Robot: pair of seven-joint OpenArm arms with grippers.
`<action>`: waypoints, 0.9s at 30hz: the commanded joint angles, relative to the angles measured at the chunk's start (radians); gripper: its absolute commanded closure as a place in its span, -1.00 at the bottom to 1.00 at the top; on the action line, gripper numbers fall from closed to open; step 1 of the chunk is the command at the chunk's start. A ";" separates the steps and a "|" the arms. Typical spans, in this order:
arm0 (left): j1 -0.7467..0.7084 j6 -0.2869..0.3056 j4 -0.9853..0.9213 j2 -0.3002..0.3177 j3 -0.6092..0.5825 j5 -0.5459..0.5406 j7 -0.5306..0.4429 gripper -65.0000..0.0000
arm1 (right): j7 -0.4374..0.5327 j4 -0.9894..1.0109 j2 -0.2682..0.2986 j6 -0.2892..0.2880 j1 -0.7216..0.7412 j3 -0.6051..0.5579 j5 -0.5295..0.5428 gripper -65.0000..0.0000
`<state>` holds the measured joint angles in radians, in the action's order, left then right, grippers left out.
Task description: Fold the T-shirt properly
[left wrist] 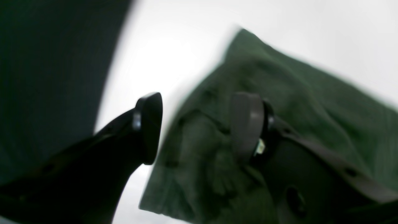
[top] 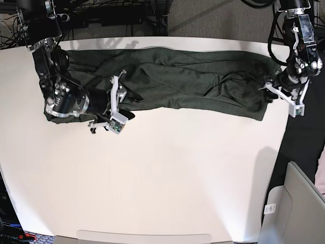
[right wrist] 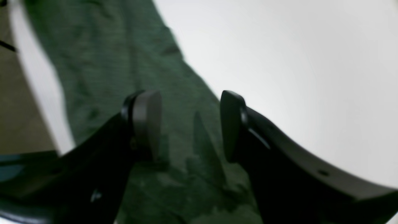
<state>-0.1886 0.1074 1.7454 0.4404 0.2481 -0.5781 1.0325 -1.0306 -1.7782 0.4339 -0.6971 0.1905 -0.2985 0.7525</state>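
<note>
White table (top: pixel 167 178), T-shirt (top: pixel 193 76) stretched between both open grippers

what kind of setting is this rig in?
Likely a robotics lab or test bench: a plain white table, tangled cables behind it on carpet, and only the T-shirt laid out.

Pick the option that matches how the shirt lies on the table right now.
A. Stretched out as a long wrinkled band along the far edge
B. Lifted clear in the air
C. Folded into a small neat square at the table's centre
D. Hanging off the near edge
A: in the base view the shirt lies as a long, wrinkled band across the far side of the table, reaching from one arm to the other.
</note>
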 commanded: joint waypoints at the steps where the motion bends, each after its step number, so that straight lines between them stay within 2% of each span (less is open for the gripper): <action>1: 0.019 0.018 0.012 0.018 0.006 0.004 0.013 -0.05 | 0.020 -0.025 0.023 -0.001 -0.012 0.037 0.011 0.06; 4: 0.041 0.033 0.011 0.018 0.012 0.005 0.048 -0.05 | 0.020 -0.062 0.046 -0.001 -0.087 0.106 0.011 0.06; 10: 0.044 0.036 -0.003 0.018 0.012 0.008 0.053 -0.05 | 0.020 -0.139 0.093 -0.001 -0.184 0.200 0.011 0.06; 14: 0.045 0.038 -0.057 0.053 0.006 0.005 0.053 -0.05 | 0.020 -0.147 0.095 -0.001 -0.205 0.221 0.011 0.06; 21: 0.070 0.038 -0.104 0.079 0.026 0.005 0.053 -0.06 | 0.020 -0.148 0.092 -0.001 -0.219 0.226 0.011 0.06; 27: 0.067 0.041 -0.131 0.082 0.030 0.002 0.053 -0.37 | 0.020 -0.148 0.085 -0.001 -0.220 0.226 0.011 0.06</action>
<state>-0.1326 0.1440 1.6005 0.5030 0.2710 -0.5713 1.0966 -1.0359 -1.9076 0.5064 -0.6930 -0.0418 -0.0826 0.7464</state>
